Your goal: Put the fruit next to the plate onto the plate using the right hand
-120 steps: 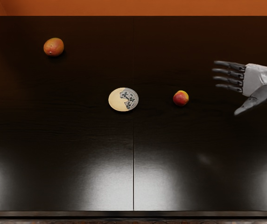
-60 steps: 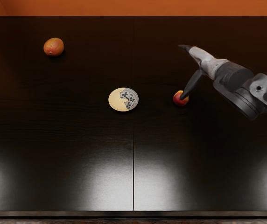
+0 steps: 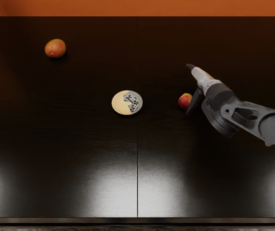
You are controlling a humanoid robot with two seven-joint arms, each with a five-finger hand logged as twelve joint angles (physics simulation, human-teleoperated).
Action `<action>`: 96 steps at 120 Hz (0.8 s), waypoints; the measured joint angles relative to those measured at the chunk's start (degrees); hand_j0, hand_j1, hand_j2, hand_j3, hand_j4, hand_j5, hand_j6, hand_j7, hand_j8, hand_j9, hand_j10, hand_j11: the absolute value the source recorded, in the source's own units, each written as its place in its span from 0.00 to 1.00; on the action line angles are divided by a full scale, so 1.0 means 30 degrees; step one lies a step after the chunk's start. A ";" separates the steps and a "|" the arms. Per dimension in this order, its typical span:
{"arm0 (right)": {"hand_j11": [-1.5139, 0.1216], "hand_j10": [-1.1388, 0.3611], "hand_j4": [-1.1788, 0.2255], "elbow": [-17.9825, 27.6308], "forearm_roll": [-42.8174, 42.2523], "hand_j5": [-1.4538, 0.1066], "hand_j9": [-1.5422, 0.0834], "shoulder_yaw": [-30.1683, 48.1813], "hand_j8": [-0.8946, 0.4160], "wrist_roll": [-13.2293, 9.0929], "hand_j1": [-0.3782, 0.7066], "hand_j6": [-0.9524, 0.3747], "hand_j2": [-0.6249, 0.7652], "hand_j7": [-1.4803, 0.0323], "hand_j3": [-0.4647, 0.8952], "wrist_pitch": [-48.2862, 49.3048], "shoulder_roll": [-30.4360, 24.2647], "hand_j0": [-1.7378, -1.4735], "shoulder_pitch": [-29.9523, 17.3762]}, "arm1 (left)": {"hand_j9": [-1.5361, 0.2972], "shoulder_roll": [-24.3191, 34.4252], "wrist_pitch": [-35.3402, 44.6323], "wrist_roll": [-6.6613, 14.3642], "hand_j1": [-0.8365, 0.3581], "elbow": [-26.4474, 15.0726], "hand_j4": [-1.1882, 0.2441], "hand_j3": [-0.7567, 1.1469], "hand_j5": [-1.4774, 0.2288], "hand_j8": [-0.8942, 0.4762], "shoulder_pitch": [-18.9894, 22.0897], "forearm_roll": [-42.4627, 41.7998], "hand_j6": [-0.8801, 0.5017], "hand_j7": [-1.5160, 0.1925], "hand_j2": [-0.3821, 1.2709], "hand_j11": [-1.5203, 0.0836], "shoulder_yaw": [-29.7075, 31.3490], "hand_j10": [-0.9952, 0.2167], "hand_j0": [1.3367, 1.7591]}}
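Orange fruit, far out past the fingertips at the left end of the counter: hasn't moved, not the target. Plate hasn't moved either. It's well beyond the fingers, on the far side of the red fruit from them. Red fruit is on the counter in the same spot as a second ago, between plate and hand, clear of the plate, not lifted.

What changed is the right hand. A second ago it was well off to the right, fingers spread flat. Now it's rolled edge-on and in close, so the fruit sits just under the fingers, on the thumb side. Thumb hangs down at the fruit's right edge; looks like contact, can't confirm. Fingers are stretched straight, apart from the thumb, wrapped round nothing. Forearm comes in from the right edge. Left arm isn't visible.

My read: reach basically done, grasp not started. Next the fingers need to curl over the fruit against the thumb, then carry it to the plate.

Orientation: the fruit reads near-round with no usable long axis, so approach angle shouldn't matter. It looks lighter and yellowish on the part toward the fingers, redder below. No stem visible, so I can't say which way it points. Risk: it rolls plate-ward if the thumb nudges it before the fingers close.
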 joint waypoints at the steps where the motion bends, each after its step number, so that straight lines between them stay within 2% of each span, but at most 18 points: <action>1: 0.89 0.73 0.80 -0.0021 -0.0003 0.89 0.91 -0.0026 0.64 0.0000 0.08 0.68 0.44 0.94 0.34 -0.0010 0.0020 0.30 -0.0001 | 0.83 0.0000 0.0000 0.0000 0.99 -0.0001 0.82 0.40 0.86 0.65 0.0000 0.0000 0.63 0.88 0.23 0.94 0.0000 0.82 0.76; 36: 0.74 0.60 0.67 -0.0238 0.0060 0.74 0.76 -0.0244 0.50 0.0000 0.28 0.54 0.42 0.78 0.34 -0.0126 0.0365 0.30 -0.0098 | 0.83 0.0000 0.0000 0.0000 0.99 -0.0007 0.82 0.40 0.86 0.65 0.0000 0.0001 0.63 0.88 0.23 0.94 0.0000 0.82 0.76; 96: 0.63 0.51 0.57 -0.0200 0.0074 0.62 0.65 -0.0274 0.39 0.0000 0.44 0.43 0.40 0.66 0.34 -0.0082 0.0558 0.30 -0.0436 | 0.83 0.0000 0.0000 0.0000 0.99 0.0001 0.82 0.40 0.86 0.65 0.0000 0.0002 0.63 0.88 0.23 0.94 0.0000 0.82 0.76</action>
